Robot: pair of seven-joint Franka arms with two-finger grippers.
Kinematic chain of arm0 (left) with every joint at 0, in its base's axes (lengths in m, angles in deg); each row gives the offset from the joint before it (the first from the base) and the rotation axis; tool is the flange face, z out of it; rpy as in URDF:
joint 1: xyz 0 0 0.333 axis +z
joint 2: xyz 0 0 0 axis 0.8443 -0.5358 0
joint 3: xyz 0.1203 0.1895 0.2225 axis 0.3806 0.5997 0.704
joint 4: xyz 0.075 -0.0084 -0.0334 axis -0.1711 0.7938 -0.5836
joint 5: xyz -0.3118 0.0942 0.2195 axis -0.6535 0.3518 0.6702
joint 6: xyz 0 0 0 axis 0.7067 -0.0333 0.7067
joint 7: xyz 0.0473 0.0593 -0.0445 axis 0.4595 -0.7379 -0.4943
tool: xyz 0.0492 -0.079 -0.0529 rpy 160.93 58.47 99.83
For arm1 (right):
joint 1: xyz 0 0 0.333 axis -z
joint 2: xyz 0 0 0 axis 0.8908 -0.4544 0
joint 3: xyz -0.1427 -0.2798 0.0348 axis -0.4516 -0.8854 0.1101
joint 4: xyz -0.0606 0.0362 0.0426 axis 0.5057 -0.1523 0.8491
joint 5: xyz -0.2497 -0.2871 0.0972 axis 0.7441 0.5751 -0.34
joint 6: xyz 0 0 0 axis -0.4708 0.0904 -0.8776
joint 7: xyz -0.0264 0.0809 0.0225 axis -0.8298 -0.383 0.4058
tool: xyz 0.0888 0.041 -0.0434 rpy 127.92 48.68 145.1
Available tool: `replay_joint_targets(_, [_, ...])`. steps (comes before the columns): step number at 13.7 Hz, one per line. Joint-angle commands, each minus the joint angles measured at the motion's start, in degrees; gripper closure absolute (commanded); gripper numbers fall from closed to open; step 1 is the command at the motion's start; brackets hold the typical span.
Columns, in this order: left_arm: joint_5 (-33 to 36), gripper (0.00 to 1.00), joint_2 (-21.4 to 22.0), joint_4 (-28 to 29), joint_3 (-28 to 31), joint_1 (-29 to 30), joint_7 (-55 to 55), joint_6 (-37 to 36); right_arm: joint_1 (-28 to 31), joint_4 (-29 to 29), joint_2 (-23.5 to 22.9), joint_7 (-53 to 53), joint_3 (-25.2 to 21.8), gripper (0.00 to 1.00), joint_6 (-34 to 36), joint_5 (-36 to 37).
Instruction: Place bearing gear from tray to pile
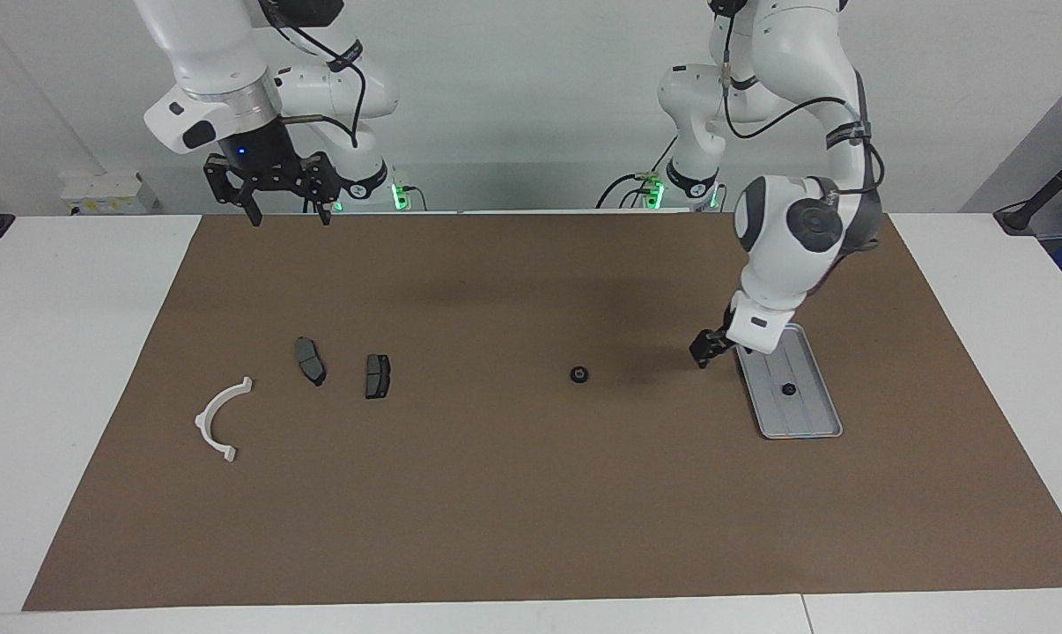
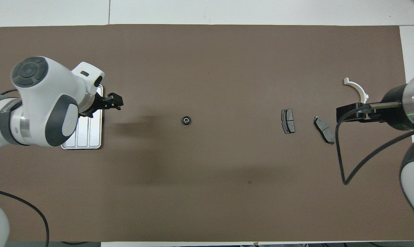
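Left gripper point(image 1: 705, 350): low at frame right, just beside tray point(image 1: 814, 421), finger state unclear. Gears: one in tray point(image 1: 788, 389), one mid-mat point(image 1: 580, 375). Right gripper point(image 1: 288, 209): spread, moving. Next: grasp a gear, carry to pile point(image 1: 378, 376)

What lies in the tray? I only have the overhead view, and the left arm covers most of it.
Observer: One small dark bearing gear lies in the tray.
Operator: Is the left pincer over the tray?
Observer: No. The left pincer hangs low over the mat, just beside the tray's rim toward the right arm's end.
Operator: Is the right pincer down on the white arc?
Observer: No. The right pincer is open and raised well above the table, clear of the white arc.
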Motion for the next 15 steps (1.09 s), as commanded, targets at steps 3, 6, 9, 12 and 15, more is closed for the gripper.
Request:
replay_joint_targets(3, [0.33,0.12,0.40,3.77,-0.85,7.49,12.42,6.92,-10.51,-0.47,-4.14,-19.75,0.10,0.00,-6.13,-0.49])
replay_joint_targets(6, [0.33,0.23,-2.32,5.27,-0.76,8.12,12.69,12.38,-17.10,1.37,-11.07,-34.60,0.10,0.00,-11.84,-0.49])
replay_joint_targets(9, [0.33,0.29,-3.38,5.36,-0.76,8.12,12.69,13.97,-21.59,9.52,-22.22,-44.02,0.10,0.00,-13.70,0.29])
replay_joint_targets(12, [0.33,0.31,-4.79,5.19,-0.76,9.43,14.96,15.30,-24.24,17.70,-32.95,-48.61,0.01,0.00,-15.02,0.83])
replay_joint_targets(15, [0.33,0.33,-4.87,5.36,-0.76,10.40,15.42,15.82,-28.71,26.47,-43.58,-51.41,-0.43,0.00,-15.29,5.20])
